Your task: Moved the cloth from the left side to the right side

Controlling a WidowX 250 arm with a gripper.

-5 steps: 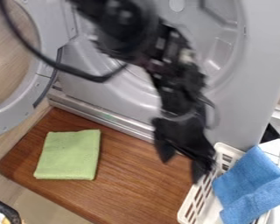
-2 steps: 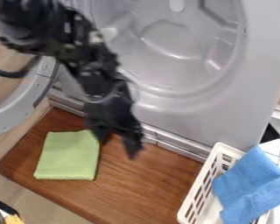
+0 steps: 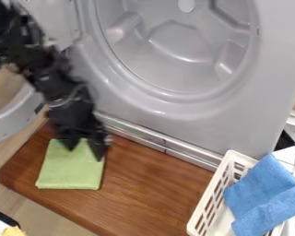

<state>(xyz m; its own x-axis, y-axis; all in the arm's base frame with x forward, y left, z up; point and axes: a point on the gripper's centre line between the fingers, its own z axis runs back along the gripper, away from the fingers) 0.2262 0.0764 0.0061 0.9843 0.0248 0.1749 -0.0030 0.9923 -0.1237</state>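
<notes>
The moving of the green cloth (image 3: 68, 173) seems not yet done: it lies flat and folded on the left part of the wooden worktop (image 3: 153, 184), and all the carrying to the right is left. The gripper (image 3: 85, 153) is over its upper edge, spread apart and grasping nothing. At the right stands a white plastic basket (image 3: 203, 209) with a blue cloth (image 3: 264, 196); behind is a grey toy washing machine (image 3: 193, 122), its round door (image 3: 14, 117) open.

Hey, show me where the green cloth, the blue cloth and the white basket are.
Green cloth (image 3: 68, 174): camera view, on its folded top, below the gripper.
Blue cloth (image 3: 262, 192): camera view, middle of its upper surface.
White basket (image 3: 235, 156): camera view, rim at the corner nearest the machine.
</notes>
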